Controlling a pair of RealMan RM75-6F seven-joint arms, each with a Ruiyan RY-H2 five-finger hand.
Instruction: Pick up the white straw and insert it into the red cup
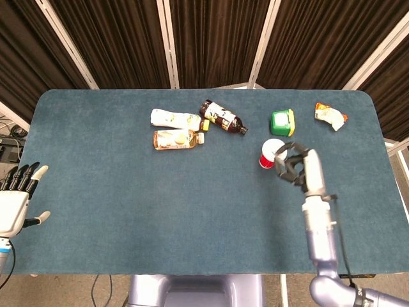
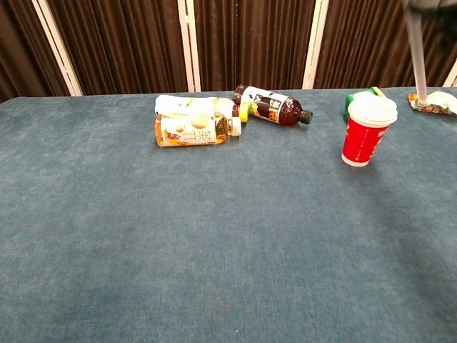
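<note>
The bench (image 2: 143,250) carried matt, napped blue cloth; the red cup (image 2: 365,136) was glossy with a smooth white lid.
</note>
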